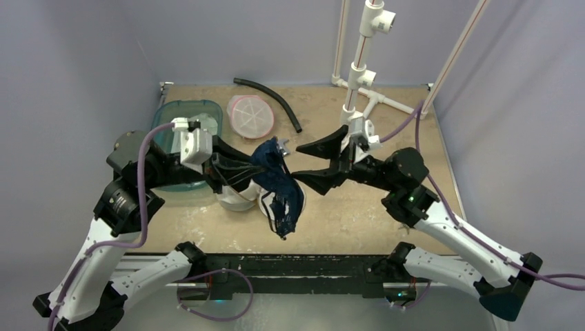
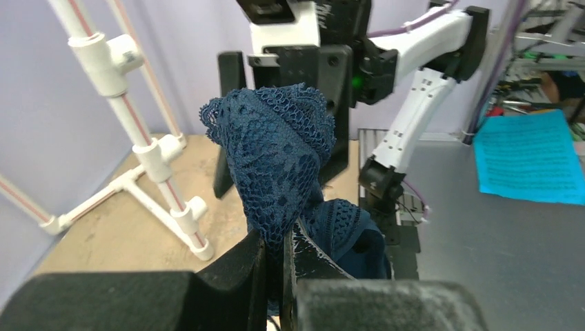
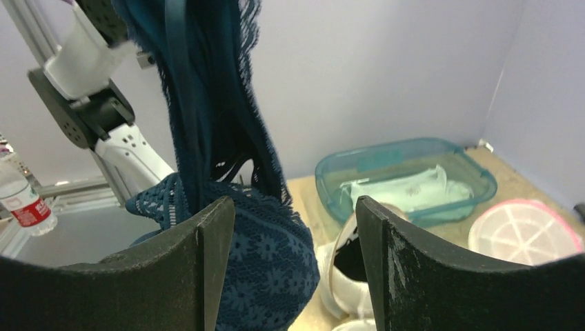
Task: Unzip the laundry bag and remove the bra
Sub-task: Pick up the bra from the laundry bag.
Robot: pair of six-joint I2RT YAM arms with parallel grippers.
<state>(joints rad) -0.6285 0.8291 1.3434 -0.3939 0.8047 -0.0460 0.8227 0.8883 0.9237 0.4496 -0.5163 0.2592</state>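
Left gripper (image 2: pixel 281 243) holds bra (image 2: pixel 276 152) over tan tabletop (image 2: pixel 117 227), lavender walls (image 2: pixel 41 124).

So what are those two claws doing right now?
Left gripper: shut on the bra.
Right gripper: open, holding nothing.

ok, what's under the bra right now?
The open white laundry bag, dark interior showing. The bra, held by the left gripper, covers part of it; contents unseen.

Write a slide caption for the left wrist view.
The left fingers pinch the navy lace bra aloft before the white pipe rack and right arm.
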